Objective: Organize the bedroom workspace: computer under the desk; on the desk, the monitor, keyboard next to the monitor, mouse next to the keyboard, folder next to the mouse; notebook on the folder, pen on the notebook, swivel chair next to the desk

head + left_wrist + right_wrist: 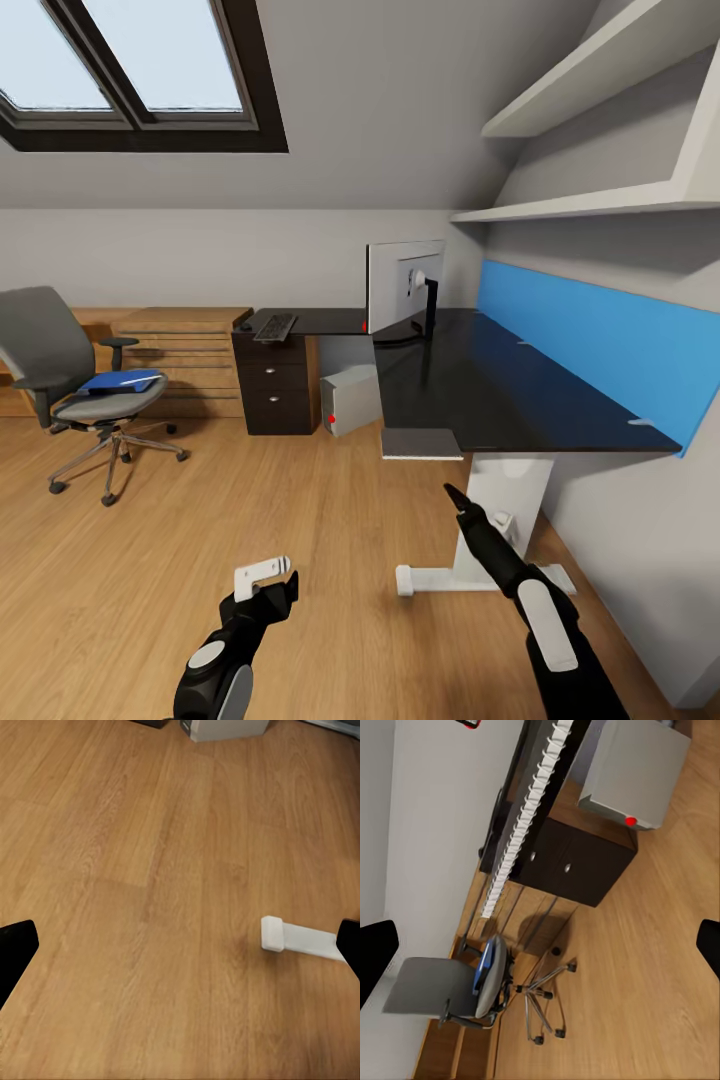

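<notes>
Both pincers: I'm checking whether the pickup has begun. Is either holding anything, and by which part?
Nothing is held. In the wrist views the left pincer and right pincer are open with only floor and room between their fingers; the folder lies on the swivel chair.

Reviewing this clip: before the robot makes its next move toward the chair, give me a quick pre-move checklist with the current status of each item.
1. Folder lying on the swivel chair seat, ready to pick: ok.
2. Left gripper free to grasp: ok, jaws apart, nothing between them.
3. Right gripper free: ok, the right wrist view shows its jaws wide apart and empty.
4. Computer under the desk: ok, standing on the floor beneath the black top.
5. Monitor and keyboard on the desk: ok, though they sit apart.
6. Mouse, notebook and pen located: cannot tell.
</notes>
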`<state>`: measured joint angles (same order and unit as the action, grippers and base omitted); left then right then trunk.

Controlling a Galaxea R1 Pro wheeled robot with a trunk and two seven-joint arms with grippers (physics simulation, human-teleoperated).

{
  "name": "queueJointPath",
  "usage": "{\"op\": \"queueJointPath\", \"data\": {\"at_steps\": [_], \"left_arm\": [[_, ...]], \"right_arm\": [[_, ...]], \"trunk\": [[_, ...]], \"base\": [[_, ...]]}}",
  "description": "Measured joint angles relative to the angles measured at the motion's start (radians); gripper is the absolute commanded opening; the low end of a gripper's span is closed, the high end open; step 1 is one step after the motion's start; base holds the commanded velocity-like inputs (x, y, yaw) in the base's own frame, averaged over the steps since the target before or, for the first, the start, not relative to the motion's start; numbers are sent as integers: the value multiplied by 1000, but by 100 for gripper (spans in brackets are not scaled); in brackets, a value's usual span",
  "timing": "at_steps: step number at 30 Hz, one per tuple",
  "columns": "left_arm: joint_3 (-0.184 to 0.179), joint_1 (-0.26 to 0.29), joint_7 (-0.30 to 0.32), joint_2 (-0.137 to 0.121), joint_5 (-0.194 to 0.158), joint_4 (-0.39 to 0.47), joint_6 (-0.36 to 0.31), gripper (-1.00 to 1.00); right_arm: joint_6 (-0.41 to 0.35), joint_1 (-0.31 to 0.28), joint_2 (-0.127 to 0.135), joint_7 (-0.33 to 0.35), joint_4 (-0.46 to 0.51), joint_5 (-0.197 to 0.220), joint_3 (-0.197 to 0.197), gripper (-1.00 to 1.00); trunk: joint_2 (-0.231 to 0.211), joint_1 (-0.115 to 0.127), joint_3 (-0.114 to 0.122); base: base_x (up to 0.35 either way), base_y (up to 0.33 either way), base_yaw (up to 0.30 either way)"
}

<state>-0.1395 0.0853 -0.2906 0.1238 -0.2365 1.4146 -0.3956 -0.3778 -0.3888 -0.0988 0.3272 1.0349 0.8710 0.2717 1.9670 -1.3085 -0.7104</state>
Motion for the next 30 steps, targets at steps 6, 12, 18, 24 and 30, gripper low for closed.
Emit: {"op": "queueJointPath", "data": {"at_steps": [6, 12, 18, 24, 30], "left_arm": [[-1, 0, 1, -1, 0, -8, 0, 100], [-4, 0, 2, -1, 0, -9, 0, 100], [-5, 0, 2, -1, 1, -9, 0, 100], [-5, 0, 2, -1, 1, -9, 0, 100], [-5, 0, 2, -1, 0, -9, 0, 100]], "right_arm": [[5, 0, -6, 2, 10, 88, -1, 100], [6, 0, -5, 14, 22, 191, 0, 100], [5, 0, 2, 15, 26, 195, 0, 100], [7, 0, 4, 16, 26, 199, 7, 100], [13, 0, 0, 13, 24, 232, 11, 100]], "trunk": [[0, 0, 0], [-7, 4, 3], [-49, 27, 22], [-56, 31, 25], [-56, 31, 25]], "base": [[0, 0, 0], [0, 0, 0], [0, 0, 0], [0, 0, 0], [0, 0, 0]]}}
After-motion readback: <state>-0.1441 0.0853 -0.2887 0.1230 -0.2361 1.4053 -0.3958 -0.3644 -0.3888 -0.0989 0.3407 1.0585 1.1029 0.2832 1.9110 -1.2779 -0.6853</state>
